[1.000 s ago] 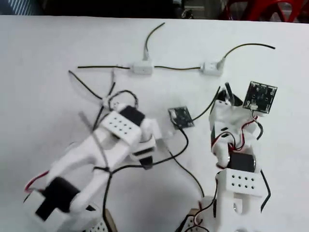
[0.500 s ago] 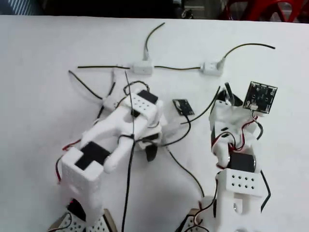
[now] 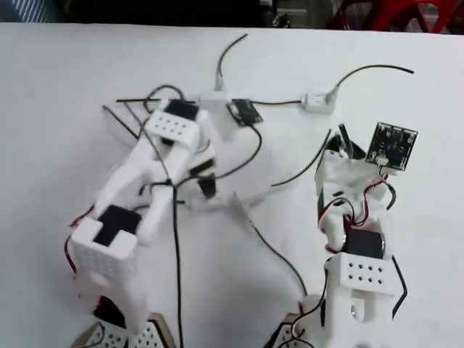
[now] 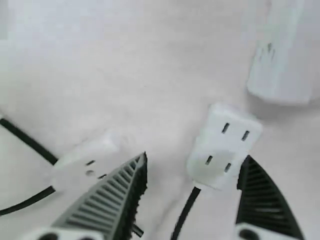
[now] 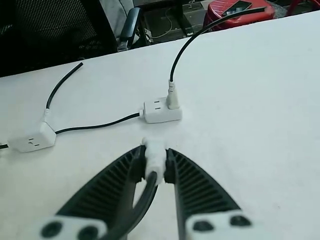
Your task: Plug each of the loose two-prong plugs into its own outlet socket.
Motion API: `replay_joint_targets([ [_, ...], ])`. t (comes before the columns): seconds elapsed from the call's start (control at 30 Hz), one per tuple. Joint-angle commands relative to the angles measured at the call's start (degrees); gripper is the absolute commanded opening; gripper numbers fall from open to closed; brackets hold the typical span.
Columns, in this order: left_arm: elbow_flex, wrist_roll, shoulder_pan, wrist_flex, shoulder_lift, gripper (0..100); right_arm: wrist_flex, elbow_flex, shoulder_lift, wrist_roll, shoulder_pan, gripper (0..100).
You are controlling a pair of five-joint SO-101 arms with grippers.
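While the right gripper [image 5: 154, 156] pinches a small white two-prong plug [image 5: 154, 147] on a black cord, it sits just short of a white rectangular outlet socket [image 5: 159, 114] that carries another white plug [image 5: 172, 99]. The left gripper [image 4: 195, 160] is spread wide over the white table [image 4: 125, 75]. Between its ribbed fingers [image 4: 125, 192] lies a white slotted outlet block [image 4: 222, 142] with a black cord. A blurred white piece [image 4: 85, 162], perhaps a loose plug, rests beside one finger.
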Motion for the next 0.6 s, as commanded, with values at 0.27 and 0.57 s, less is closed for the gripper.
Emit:
replay_joint_targets([
  [0.27,-13.8,-3.87,3.21,15.47,-0.66,29,-0.84,-0.53,-0.75,0.44,-1.27,1.8],
  [0.57,-5.36,-8.44,2.07,5.36,6.11,29,0.31,-0.44,-0.75,0.53,-1.98,1.8],
])
